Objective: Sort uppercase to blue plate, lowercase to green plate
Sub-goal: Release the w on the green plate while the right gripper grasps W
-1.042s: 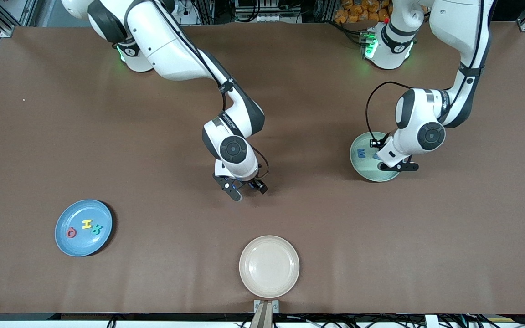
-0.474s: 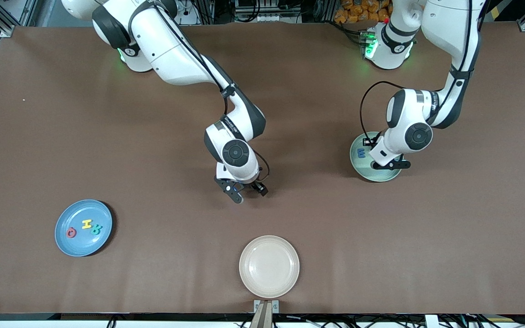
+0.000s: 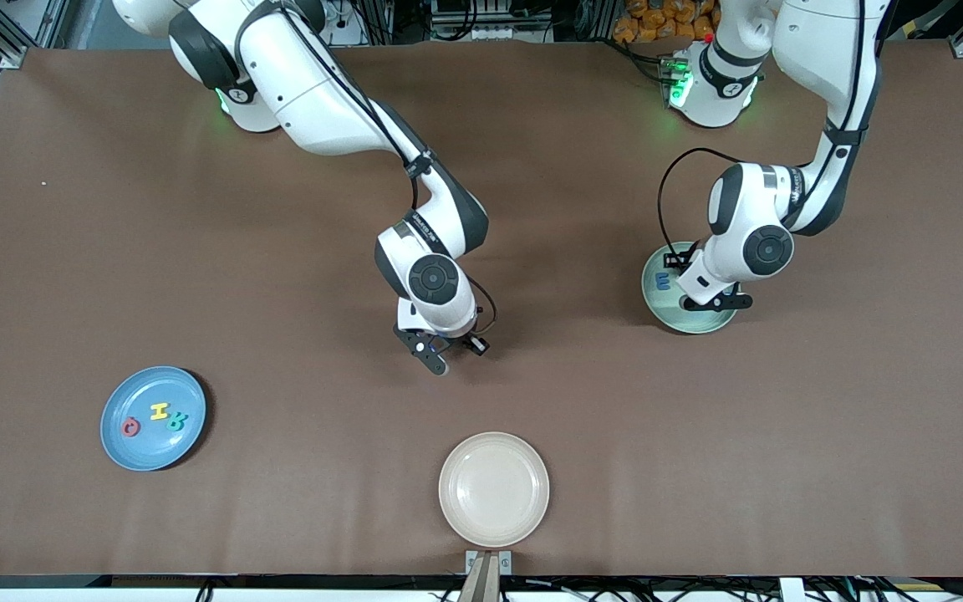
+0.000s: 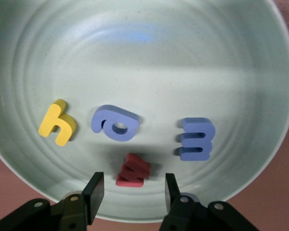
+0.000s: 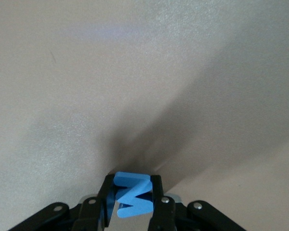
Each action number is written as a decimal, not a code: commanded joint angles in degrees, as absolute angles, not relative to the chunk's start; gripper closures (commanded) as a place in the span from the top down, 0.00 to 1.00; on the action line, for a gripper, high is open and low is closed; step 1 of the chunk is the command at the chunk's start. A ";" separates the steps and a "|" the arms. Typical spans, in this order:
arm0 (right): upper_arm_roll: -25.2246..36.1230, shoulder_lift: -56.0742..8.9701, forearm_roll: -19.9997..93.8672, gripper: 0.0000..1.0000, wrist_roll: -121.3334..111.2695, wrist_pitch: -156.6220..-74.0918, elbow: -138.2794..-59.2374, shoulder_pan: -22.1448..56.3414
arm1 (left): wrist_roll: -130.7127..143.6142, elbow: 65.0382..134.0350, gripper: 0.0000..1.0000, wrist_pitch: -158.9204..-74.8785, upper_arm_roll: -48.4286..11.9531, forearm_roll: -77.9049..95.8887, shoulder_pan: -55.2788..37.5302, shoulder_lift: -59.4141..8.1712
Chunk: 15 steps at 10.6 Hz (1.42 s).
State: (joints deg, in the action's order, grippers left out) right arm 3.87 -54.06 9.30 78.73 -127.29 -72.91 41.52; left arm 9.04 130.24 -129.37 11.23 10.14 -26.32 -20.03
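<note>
Brown table (image 3: 699, 460) | right gripper (image 5: 131, 198) jaws clamp blue M (image 5: 131, 195) | left gripper (image 4: 130, 192) jaws apart over green plate (image 4: 221, 57)

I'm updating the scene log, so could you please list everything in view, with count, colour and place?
Green plate: one, pale mint, toward the left arm's end of the table.
Lowercase letters: four in the green plate: yellow h, blue rounded letter, blue m, red w.
Blue plate: one, toward the right arm's end.
Uppercase letters: three on the blue plate: red ring, yellow H, teal R.
Blue M: one, in the right gripper.
Cream plate: one, nearest the front camera.
Left gripper: open, over the green plate.
Right gripper: shut on the blue M, at mid-table.
</note>
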 commanded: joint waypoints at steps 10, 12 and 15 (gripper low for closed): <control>8.71 -52.56 9.23 0.00 46.02 -126.48 -67.85 26.31 | 3.18 123.50 1.00 -117.63 11.78 11.16 -20.76 -10.20; 8.35 -52.03 9.23 0.00 34.42 -124.91 -67.85 20.94 | -0.25 119.64 1.00 -111.73 11.86 11.16 -17.77 -9.06; 8.79 -50.98 8.88 0.00 19.56 -119.90 -67.85 14.52 | -3.51 118.57 1.00 -109.26 11.78 11.08 -13.55 -4.41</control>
State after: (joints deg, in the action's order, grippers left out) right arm 9.92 -52.44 9.00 25.38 -122.63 -67.69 17.12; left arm -1.21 118.44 -111.29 12.07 10.23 -15.54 -7.43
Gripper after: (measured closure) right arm 0.652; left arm 0.000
